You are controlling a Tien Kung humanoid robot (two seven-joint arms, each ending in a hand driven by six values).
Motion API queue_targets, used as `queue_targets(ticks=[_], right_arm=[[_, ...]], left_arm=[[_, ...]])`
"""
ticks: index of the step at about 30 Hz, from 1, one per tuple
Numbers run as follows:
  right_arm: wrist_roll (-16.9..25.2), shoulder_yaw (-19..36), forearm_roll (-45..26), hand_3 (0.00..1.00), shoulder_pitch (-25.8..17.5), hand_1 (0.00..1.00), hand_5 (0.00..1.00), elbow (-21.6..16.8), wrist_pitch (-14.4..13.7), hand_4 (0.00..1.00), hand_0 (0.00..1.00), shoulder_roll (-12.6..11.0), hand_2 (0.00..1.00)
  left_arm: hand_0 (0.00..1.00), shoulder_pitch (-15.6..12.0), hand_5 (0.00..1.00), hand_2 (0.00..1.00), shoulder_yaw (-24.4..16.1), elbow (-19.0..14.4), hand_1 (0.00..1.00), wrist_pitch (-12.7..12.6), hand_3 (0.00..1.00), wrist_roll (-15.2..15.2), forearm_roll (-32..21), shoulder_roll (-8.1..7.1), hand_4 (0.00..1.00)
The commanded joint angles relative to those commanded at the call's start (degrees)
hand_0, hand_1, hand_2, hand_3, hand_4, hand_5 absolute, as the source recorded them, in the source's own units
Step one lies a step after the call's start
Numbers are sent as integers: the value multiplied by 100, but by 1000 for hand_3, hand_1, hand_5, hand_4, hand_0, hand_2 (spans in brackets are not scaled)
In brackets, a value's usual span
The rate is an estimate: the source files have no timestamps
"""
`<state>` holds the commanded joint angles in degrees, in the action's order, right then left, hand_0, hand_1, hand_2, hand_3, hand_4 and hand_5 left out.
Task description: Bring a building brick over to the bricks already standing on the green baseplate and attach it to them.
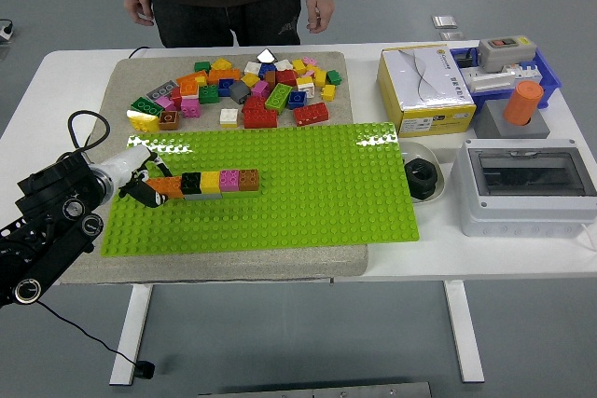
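A green baseplate (308, 184) lies on a grey mat in the middle of the table. On its left part stands a short row of bricks (222, 181): black, yellow, pink and brown. My left hand (142, 184) reaches in from the left and its fingers are shut on an orange brick (168, 185), which sits against the left end of that row, at the black brick. A pile of loose coloured bricks (244, 90) lies on the mat behind the baseplate. The right arm is out of view.
A person stands at the far side, hands hanging by the sides. To the right stand a yellow and white box (426, 89), a grey electrical box (525, 184), a blue tray with an orange cylinder (524, 100) and a black part in a white dish (422, 177).
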<state>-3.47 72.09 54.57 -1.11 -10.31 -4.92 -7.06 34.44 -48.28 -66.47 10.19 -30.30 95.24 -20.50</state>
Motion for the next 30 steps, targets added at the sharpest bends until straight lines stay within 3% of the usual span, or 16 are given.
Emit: queue_targets(ticks=[20, 21, 27, 28, 30], right_arm=[[-17, 24, 7, 714, 24, 439, 963, 0, 18, 721, 639, -4, 595], [-18, 25, 9, 714, 24, 439, 962, 0, 18, 721, 640, -4, 595], [-22, 30, 12, 714, 30, 439, 962, 0, 23, 721, 640, -5, 595], [-22, 30, 12, 713, 30, 439, 961, 0, 24, 720, 639, -5, 595], [-24, 31, 15, 713, 31, 439, 961, 0, 26, 720, 639, -6, 595]], left_arm=[[95, 27, 2, 11, 152, 29, 2, -21, 405, 63, -35, -21, 530], [95, 27, 2, 12, 152, 30, 2, -18, 448, 62, -37, -21, 500], [95, 30, 2, 12, 161, 34, 2, 8, 448, 71, -57, -19, 500], [95, 29, 2, 15, 161, 35, 2, 11, 496, 72, -57, -18, 476], [95, 28, 2, 15, 165, 35, 2, 17, 496, 73, -58, -18, 476]])
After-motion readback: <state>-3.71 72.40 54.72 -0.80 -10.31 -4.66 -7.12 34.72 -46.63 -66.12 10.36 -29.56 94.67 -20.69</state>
